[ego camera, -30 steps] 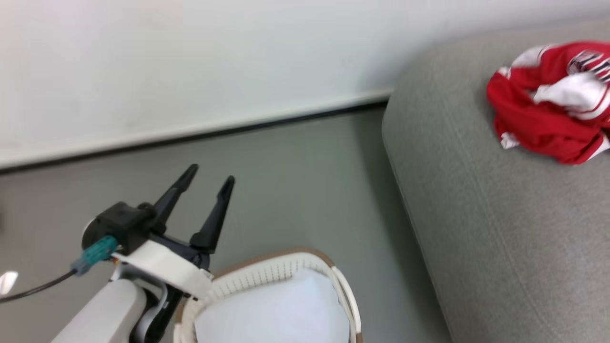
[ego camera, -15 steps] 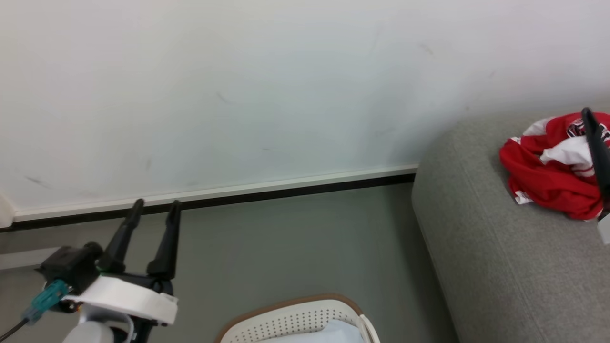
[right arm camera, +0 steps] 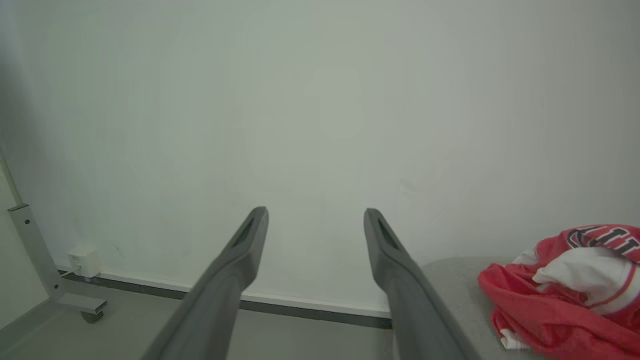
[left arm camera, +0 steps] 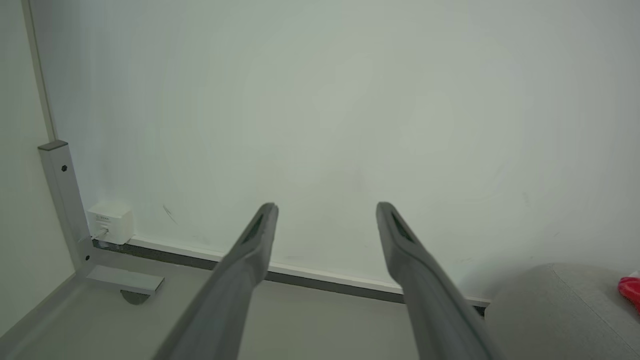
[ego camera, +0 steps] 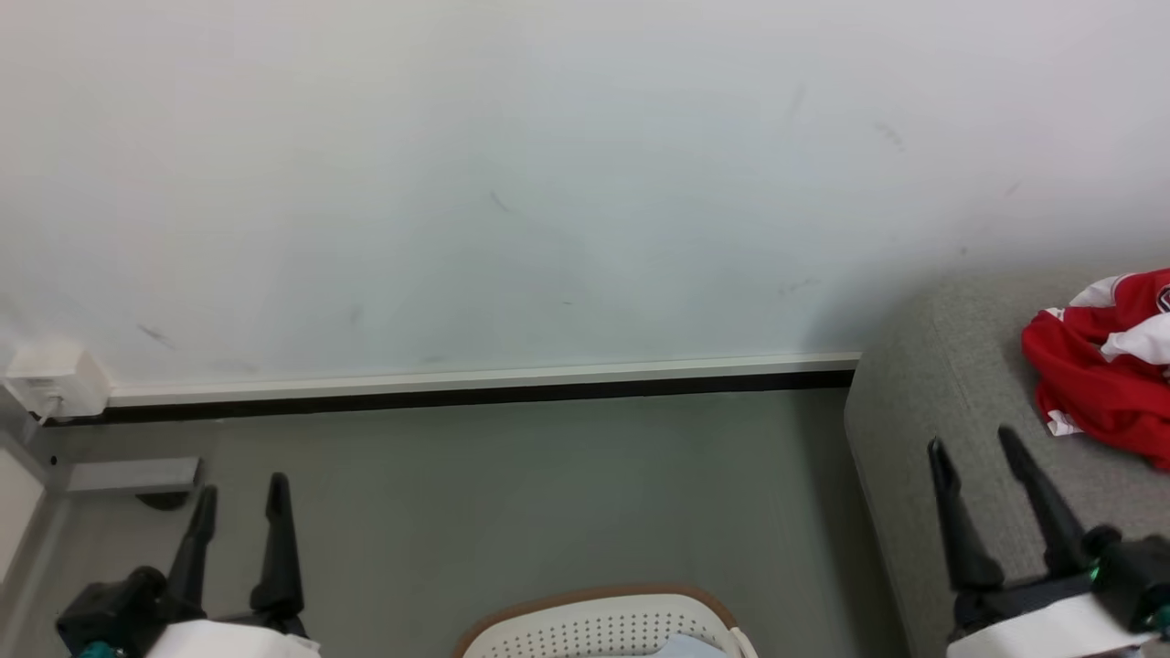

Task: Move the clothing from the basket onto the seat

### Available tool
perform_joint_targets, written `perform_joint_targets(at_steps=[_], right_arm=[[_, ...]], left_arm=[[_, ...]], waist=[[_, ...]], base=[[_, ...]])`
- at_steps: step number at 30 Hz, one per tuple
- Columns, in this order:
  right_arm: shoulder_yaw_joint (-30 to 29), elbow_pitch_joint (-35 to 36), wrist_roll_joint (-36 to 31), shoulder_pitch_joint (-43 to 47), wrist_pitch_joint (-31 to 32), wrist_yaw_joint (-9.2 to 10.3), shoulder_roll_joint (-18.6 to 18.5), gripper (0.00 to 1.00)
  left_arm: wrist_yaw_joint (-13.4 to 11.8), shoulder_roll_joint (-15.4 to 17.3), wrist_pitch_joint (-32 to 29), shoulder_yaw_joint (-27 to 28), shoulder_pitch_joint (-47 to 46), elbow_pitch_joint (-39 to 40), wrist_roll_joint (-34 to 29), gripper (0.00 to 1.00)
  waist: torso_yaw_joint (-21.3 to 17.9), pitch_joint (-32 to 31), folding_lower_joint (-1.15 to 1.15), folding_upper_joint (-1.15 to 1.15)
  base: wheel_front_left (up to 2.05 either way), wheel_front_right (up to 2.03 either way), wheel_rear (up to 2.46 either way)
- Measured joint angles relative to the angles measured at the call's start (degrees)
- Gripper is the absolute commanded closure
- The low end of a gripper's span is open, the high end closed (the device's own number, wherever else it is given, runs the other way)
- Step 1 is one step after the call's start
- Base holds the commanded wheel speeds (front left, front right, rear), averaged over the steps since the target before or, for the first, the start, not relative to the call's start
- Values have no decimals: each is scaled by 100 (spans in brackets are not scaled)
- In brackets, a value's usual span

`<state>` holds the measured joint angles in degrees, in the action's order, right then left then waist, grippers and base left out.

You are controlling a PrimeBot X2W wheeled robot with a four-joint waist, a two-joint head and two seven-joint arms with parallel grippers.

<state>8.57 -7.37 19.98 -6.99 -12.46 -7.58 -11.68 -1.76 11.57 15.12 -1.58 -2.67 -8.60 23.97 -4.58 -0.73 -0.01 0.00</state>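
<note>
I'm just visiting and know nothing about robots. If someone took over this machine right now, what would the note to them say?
Grippers: the left gripper is open and empty, above the floor to the left of the basket. The right gripper is open and empty, by the edge of the seat, apart from the jersey.
Things: the jersey lies crumpled on the seat. A pale cloth lies in the basket.
Done: the jersey is on the seat.
Left: apparently nothing, though only part of the basket is in view.

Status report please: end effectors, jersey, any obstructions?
Left end effector open, empty. Right end effector open, empty. Jersey crumpled on seat, out of basket. No obstruction seen.
</note>
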Motion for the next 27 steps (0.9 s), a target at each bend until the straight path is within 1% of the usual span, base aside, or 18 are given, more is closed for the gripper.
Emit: perform_joint_targets(at_steps=[2, 4, 7, 9, 14, 18, 27], right_arm=[[42, -152, 12, 119, -130, 0, 171, 0], [219, -312, -99, 149, -200, 0, 181, 0], [353, -515, -49, 213, -230, 0, 246, 0], [385, -487, -53, 220, -232, 0, 289, 0], [375, -408, -131, 238, -233, 0, 374, 0], [382, -399, -223, 243, -248, 0, 419, 0], [342, -442, -208, 238, -249, 0, 436, 0]], left_arm=[[93, -160, 1, 110, 32, -55, -192, 0], [174, -298, 0, 227, 77, -121, -355, 0], [301, -472, 0, 375, 108, -241, -603, 0], [385, -564, 0, 471, 134, -333, -694, 0], [537, -708, 0, 672, 142, -520, -922, 0], [648, -764, 1, 768, 142, -641, -1012, 0], [764, -840, 1, 910, 114, -802, -1189, 0]], waist=[[57, -8, 0, 0], [93, -12, 0, 0], [131, -13, 1, 0], [150, -12, 1, 0], [170, -27, 1, 0], [160, -41, 1, 0], [121, -37, 1, 0]], base=[[0, 0, 0], [0, 0, 0], [0, 0, 0], [0, 0, 0], [0, 0, 0], [0, 0, 0], [0, 0, 0]])
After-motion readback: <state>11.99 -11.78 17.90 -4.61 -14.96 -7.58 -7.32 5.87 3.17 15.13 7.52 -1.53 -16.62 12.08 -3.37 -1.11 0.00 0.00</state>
